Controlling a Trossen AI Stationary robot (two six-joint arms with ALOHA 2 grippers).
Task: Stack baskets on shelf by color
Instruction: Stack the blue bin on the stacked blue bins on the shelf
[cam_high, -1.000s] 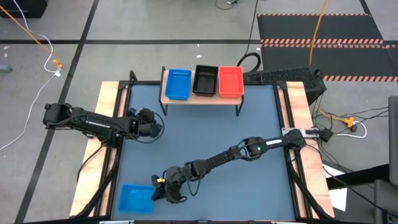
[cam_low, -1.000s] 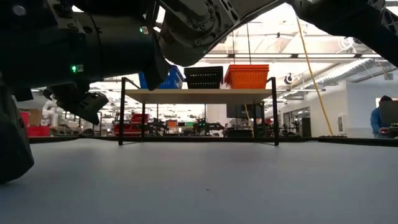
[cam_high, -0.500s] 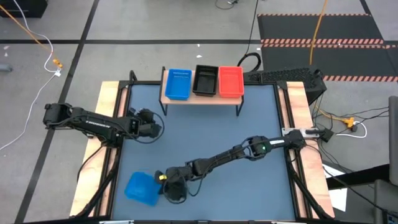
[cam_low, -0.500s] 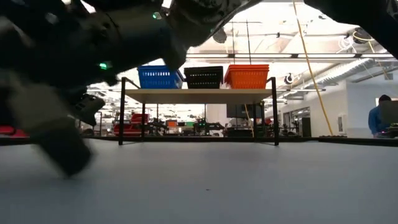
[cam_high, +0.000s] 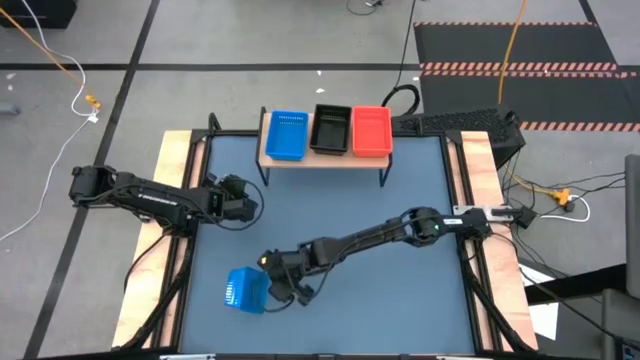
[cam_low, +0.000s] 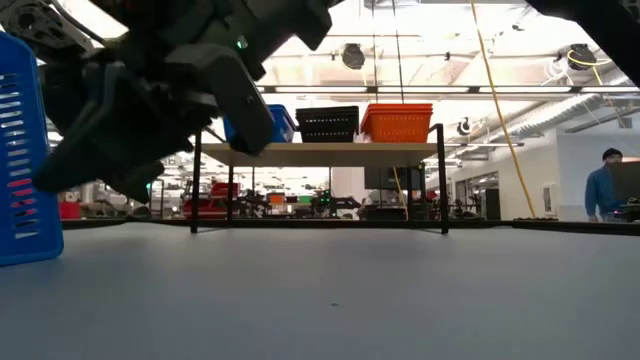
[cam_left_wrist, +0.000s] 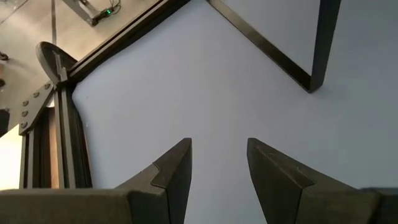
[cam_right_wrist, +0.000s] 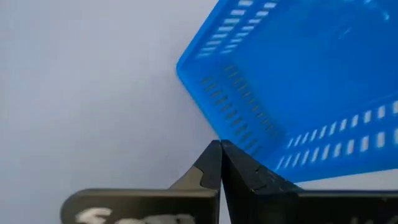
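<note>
A blue basket (cam_high: 245, 290) hangs tipped at the table's near left, by my right gripper (cam_high: 268, 285), which is shut on it; its slotted wall (cam_low: 20, 150) fills the low view's left edge. The light-wood shelf (cam_high: 322, 158) stands at the far edge. One blue basket (cam_high: 287, 135), one black (cam_high: 330, 128) and one red (cam_high: 371, 131) sit side by side on its plank. My left gripper (cam_left_wrist: 217, 155) is open over bare table at the left, near a shelf leg (cam_left_wrist: 323, 43). My right gripper (cam_right_wrist: 221, 152) pinches the blue basket's perforated side wall at its rim (cam_right_wrist: 239, 140) between both fingers. The basket is tipped onto its side and stands out beyond the fingertips. Whether its low edge (cam_low: 25, 260) touches the table, I cannot tell.
The shelf's black legs (cam_low: 196, 180) stand on the blue-grey tabletop (cam_high: 400, 200), whose middle and right lie bare. Wooden side rails (cam_high: 175, 190) border the table. A person (cam_low: 603, 190) stands far off in the room at the right.
My right gripper has risen and moved from the near-left corner toward the far edge and a little right. The blue basket, which lay flat on the table, has come with it and tipped over onto its side.
</note>
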